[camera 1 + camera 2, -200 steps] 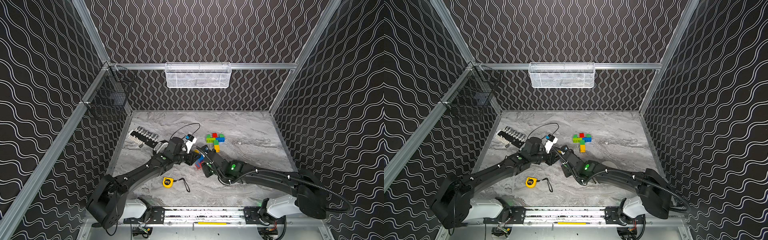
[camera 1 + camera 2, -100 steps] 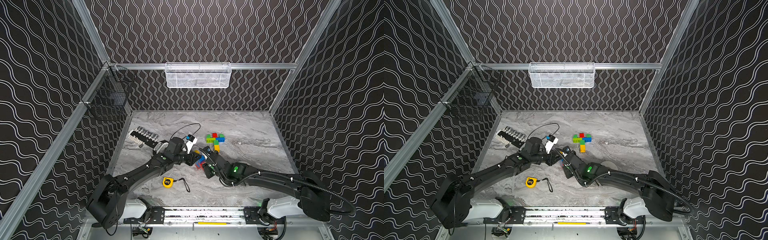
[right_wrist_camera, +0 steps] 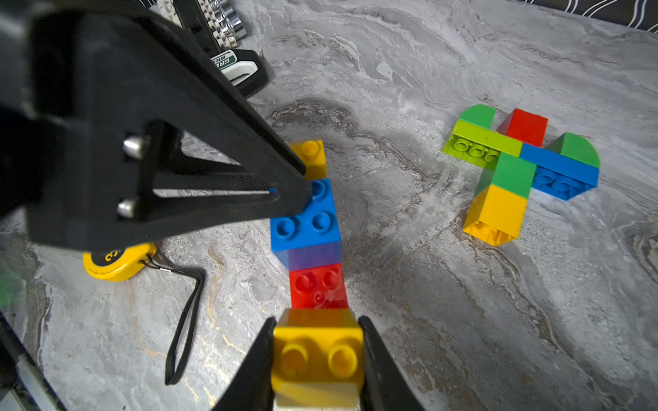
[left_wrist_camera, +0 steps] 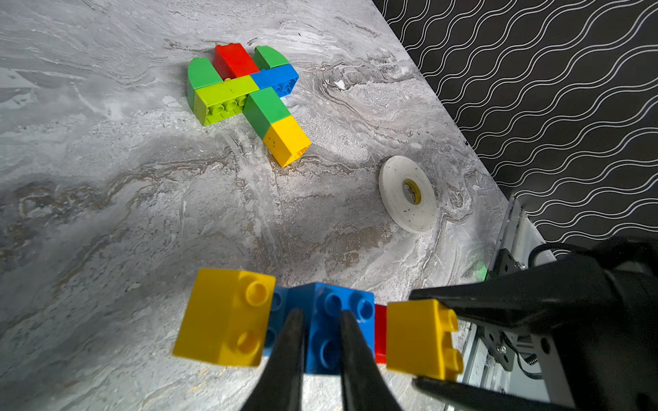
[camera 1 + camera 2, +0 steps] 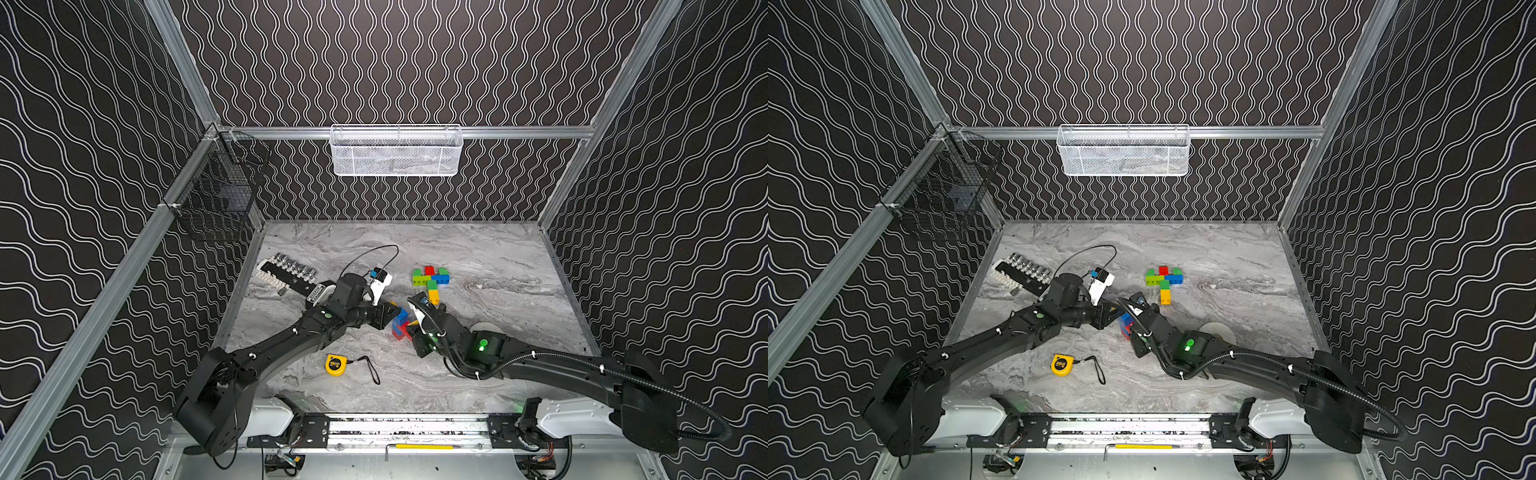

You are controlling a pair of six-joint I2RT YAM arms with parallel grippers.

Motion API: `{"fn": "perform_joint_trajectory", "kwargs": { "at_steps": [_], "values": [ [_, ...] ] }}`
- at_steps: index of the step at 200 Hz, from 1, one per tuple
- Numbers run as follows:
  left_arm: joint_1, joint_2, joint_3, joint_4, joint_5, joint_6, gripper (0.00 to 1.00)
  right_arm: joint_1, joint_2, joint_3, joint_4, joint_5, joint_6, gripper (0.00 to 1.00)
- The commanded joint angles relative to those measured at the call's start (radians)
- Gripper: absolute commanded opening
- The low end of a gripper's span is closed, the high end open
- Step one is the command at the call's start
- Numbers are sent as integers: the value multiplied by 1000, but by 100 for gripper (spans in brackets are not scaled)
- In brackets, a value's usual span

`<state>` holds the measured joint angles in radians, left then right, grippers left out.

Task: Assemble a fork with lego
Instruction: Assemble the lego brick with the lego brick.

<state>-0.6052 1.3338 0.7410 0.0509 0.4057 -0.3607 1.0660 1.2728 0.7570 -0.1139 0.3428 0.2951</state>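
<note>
The blue brick is gripped by the left tool, and the yellow brick by the right tool. A red brick is joined between them, in one row over the counter. A separate cluster of joined bricks lies farther back.

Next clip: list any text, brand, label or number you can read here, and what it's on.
"GRE": start of a cut-off word on the green-and-white label of the black socket-rail handle.
Yellow round tape measure: black badge mark, only partly visible, unreadable.
White sticker on the left arm: too small to read.
</note>
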Motion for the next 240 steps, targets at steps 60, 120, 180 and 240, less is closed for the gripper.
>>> {"fn": "perform_joint_trajectory", "kwargs": {
  "at_steps": [60,120,180,240],
  "values": [
    [1,-3,0,-59,5,16,20,-5,-34,-30,33,29,-29,0],
    [-1,-2,0,-57,5,14,19,-9,-30,-47,69,-32,-95,0],
    [1,-3,-5,-51,12,14,19,-13,-2,-51,97,-25,-108,0],
    [-1,-3,-5,-50,19,19,19,-26,17,-46,109,-36,-114,0]
  ]
}}
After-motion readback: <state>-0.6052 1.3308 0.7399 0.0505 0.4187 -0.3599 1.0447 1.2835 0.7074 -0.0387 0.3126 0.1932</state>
